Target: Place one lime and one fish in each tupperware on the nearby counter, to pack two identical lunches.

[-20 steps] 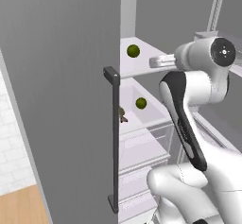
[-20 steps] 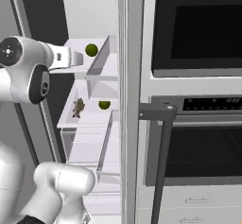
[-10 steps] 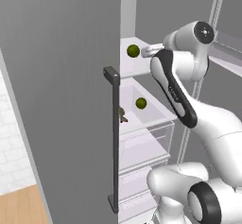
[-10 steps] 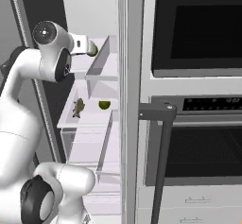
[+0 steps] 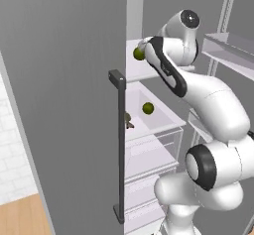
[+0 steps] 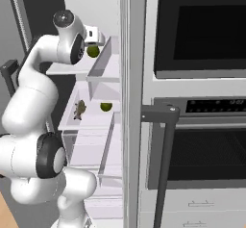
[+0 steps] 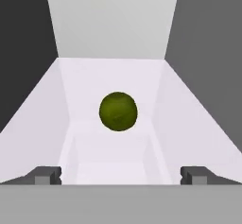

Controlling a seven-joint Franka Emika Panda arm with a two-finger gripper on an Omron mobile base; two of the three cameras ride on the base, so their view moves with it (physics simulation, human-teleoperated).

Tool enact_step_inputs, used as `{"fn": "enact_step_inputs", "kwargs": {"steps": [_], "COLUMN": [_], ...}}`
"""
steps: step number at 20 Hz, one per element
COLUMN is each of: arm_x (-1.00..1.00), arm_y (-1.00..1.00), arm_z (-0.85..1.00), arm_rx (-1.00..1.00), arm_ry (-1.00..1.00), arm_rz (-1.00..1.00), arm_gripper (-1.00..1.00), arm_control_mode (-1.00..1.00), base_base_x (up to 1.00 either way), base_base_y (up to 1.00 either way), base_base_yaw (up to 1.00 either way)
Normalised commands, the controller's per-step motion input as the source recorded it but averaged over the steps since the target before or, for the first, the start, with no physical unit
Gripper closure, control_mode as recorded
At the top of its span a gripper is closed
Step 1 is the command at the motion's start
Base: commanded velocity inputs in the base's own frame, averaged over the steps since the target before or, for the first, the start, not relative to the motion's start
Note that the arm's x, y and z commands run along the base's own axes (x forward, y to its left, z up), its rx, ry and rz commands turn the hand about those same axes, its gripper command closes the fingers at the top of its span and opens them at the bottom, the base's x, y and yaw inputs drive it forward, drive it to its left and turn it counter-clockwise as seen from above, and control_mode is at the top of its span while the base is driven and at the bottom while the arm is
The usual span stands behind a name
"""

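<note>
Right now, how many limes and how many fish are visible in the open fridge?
Limes: 2, upper lime ahead of the claw, lower lime one shelf down.
Fish: 1, the fish beside the lower lime.
Total: 3

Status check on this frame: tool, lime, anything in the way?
Tool open, empty, lined up on upper-shelf lime, not yet touching. Second lime and a fish on the shelf below. Nothing between fingertips and lime.
</note>
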Motion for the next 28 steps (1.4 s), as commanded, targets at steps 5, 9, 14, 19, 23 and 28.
{"fn": "enact_step_inputs", "kwargs": {"steps": [5, 9, 14, 19, 23, 28], "arm_x": [0.55, 0.55, 0.63, 0.56, 0.41, 0.13], "arm_y": [0.14, 0.18, 0.02, 0.0, 0.0, 0.0], "arm_z": [-0.27, -0.3, -0.11, -0.02, -0.01, -0.22], "arm_rx": [0.0, 0.0, 0.0, 0.0, 0.0, 0.0], "arm_ry": [0.04, 0.1, 0.08, 0.18, 0.13, 0.01], "arm_rz": [0.0, 0.0, 0.0, 0.0, 0.0, 0.0], "arm_gripper": [-1.0, -1.0, -1.0, -1.0, -1.0, -1.0], "arm_control_mode": [-1.0, -1.0, -1.0, -1.0, -1.0, -1.0], "base_base_x": [0.0, 0.0, 0.0, 0.0, 0.0, 0.0], "base_base_y": [0.0, 0.0, 0.0, 0.0, 0.0, 0.0], "base_base_yaw": [0.0, 0.0, 0.0, 0.0, 0.0, 0.0]}}
